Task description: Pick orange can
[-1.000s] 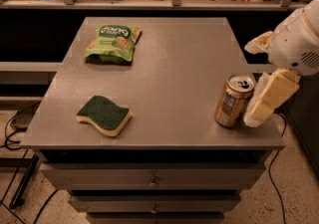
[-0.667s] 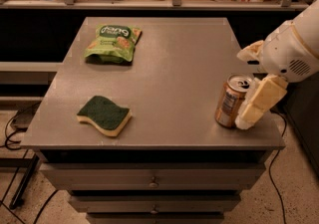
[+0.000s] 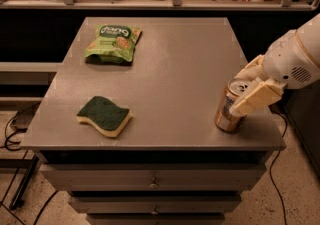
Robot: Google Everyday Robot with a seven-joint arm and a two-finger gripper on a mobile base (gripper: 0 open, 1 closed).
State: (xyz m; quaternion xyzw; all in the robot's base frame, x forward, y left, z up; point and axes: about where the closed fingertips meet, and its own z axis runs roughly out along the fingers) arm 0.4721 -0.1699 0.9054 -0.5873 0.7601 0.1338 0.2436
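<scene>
The orange can (image 3: 226, 114) stands upright near the table's front right corner, its silver top showing. My gripper (image 3: 240, 94) reaches in from the right at the height of the can's upper half. It is open, with the can between its jaws. One cream finger (image 3: 257, 98) crosses in front of the can's right side and the other finger (image 3: 251, 66) sits behind it. The white arm (image 3: 295, 59) extends off the right edge.
A green and yellow sponge (image 3: 105, 115) lies at the front left of the grey table (image 3: 175, 69). A green chip bag (image 3: 114, 43) lies at the back left. Drawers sit below the tabletop. A shelf with packages runs behind the table.
My gripper has moved left from beside the can, so its fingers now straddle it. The can has shifted slightly toward the front; the sponge and bag have not moved.
</scene>
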